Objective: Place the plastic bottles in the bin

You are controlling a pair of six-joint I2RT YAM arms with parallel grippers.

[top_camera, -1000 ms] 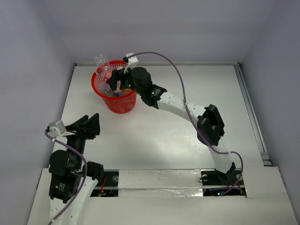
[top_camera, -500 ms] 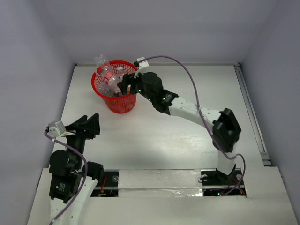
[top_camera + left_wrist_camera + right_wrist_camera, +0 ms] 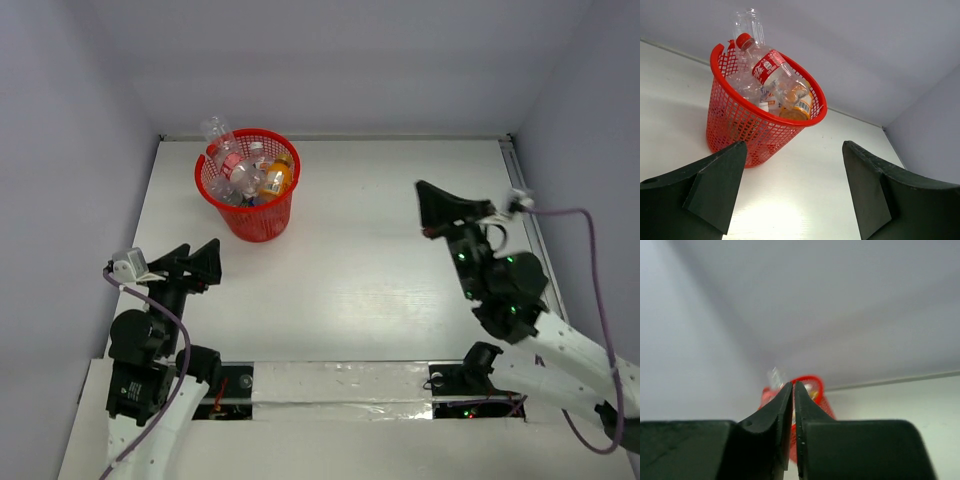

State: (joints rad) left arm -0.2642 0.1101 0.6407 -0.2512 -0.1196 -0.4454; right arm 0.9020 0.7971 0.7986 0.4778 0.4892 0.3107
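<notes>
At the near edge of the white worktop (image 3: 350,290), the left arm's black two-fingered left claw (image 3: 195,258) sits low on the near-left side with its fingers spread well apart and nothing between them. In its wrist view the left claw (image 3: 795,150) frames bare worktop (image 3: 810,170), and the basket stands beyond the gap. On the near-right side, the right arm is raised, and its black right claw (image 3: 427,197) points toward the far left. The right wrist view shows the right claw (image 3: 793,390) with its two fingers pressed together, only a hairline seam between them and nothing held. Farther back, near the far-left corner of the worktop, the round red plastic mesh bin (image 3: 268,225) stands upright, well apart from both claws. It tapers downward under a solid rim (image 3: 817,112), and it shows blurred past the right fingertips (image 3: 812,379). The small plastic bottles (image 3: 245,178) lie piled inside the bin, filling it to the rim. A clear bottle with a red cap and red label (image 3: 771,69) leans across the top of the pile. An orange bottle (image 3: 280,178) lies beside it on the right. A clear unlabelled bottle (image 3: 215,130) pokes up past the far-left rim.
</notes>
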